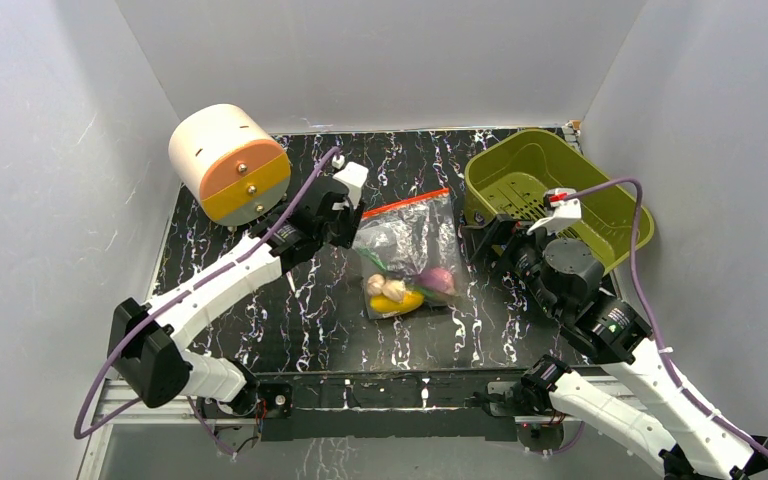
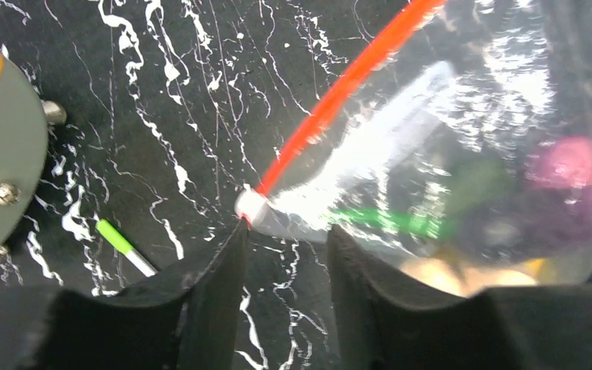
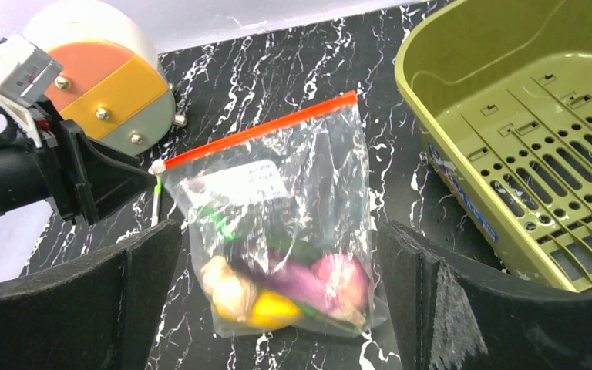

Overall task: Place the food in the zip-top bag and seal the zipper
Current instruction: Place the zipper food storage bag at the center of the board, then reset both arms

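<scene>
The clear zip-top bag [image 1: 412, 240] lies flat mid-table with its orange-red zipper [image 1: 407, 203] at the far edge. The food [image 1: 407, 288] is inside at the near end: a yellow oval [image 3: 277, 310], a purple eggplant [image 3: 297, 281], a pink round piece [image 3: 344, 277], a beige lump [image 3: 227, 284] and a green piece [image 3: 297, 250]. My left gripper [image 2: 285, 231] is open with a narrow gap, its tips at the zipper's white left end [image 2: 250, 205], nothing between them. My right gripper [image 3: 277, 231] is wide open, above and to the right of the bag.
An olive-green slotted basket [image 1: 560, 190] stands at the back right, close to my right gripper. A round cream, orange and yellow drawer unit [image 1: 230, 165] stands at the back left. A thin green-and-white stick [image 2: 123, 247] lies on the black marble table left of the bag.
</scene>
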### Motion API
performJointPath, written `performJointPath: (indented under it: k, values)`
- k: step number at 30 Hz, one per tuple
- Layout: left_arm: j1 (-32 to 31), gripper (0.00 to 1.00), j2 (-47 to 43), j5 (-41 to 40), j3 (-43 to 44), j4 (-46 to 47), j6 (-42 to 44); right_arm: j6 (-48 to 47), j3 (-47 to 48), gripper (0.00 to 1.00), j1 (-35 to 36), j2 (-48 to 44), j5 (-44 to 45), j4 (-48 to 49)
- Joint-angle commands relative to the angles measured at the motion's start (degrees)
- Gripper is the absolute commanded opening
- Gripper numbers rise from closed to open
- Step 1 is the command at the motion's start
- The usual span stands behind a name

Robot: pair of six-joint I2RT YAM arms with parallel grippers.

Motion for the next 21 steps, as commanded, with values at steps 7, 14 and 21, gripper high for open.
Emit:
performJointPath:
  k: [7, 14, 21]
  values:
    - [0.2, 0.98, -8.3, 3.9, 2.7, -2.2, -4.8, 4.3, 2.0, 0.98, -0.3, 0.4, -1.1, -3.7]
    - [0.2, 0.98, -15.4, 7.9, 3.0, -5.8, -12.4, 7.7, 4.0, 0.98, -0.2, 1.2, -2.9, -7.1]
    - [0.2, 0.98, -24.6, 8.9, 2.5, -6.8, -22.6, 11.4, 8.1, 0.98, -0.2, 1.1, -4.1, -9.1]
